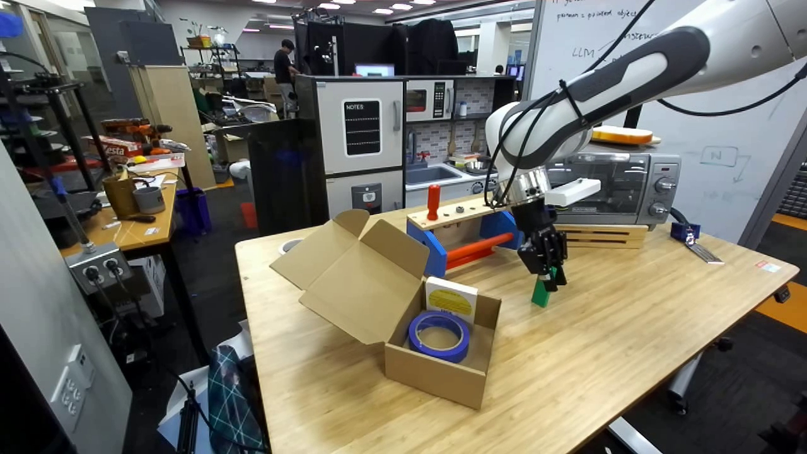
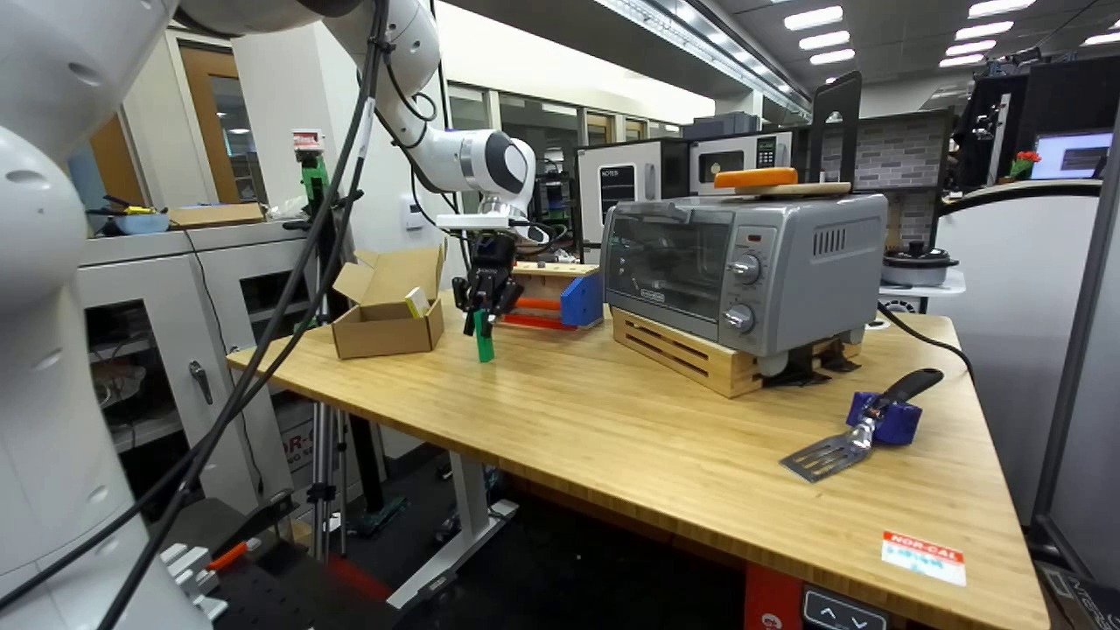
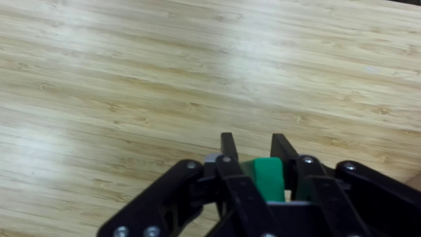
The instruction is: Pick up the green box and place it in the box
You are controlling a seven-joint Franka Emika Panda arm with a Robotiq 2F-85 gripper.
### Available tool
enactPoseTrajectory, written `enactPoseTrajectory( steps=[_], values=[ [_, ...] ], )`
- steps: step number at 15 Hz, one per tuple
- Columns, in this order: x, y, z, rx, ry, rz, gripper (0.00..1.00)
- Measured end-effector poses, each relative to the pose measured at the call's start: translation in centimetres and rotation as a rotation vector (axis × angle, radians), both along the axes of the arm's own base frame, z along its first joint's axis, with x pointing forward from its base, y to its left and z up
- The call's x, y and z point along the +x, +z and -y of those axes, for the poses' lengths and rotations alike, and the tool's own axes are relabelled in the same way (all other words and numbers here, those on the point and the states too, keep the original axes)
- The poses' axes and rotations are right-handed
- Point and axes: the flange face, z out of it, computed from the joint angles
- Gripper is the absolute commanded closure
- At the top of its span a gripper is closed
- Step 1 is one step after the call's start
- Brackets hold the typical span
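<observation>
Presently | bright-green rectangular block between closing fingers of black two-fingered end effector, grasp judged not yet done | lift off pale wooden counter not yet made | placement inside open brown cardboard carton not yet made

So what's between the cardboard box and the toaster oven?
In an exterior view, the gripper straddling the green block, and the red-and-blue wooden toy.
</observation>
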Motion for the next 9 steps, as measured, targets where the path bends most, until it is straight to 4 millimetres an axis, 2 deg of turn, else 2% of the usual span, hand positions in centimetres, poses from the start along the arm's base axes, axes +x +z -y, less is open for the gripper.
enactPoseTrajectory(
  steps=[2,3,9],
  values=[
    [0.0,0.02,0.0,0.001,0.002,-0.001,0.99],
    [0.02,0.04,0.0,0.001,0.002,0.0,0.95],
    [0.15,0.26,-0.02,0.003,0.005,0.0,0.95]
  ],
)
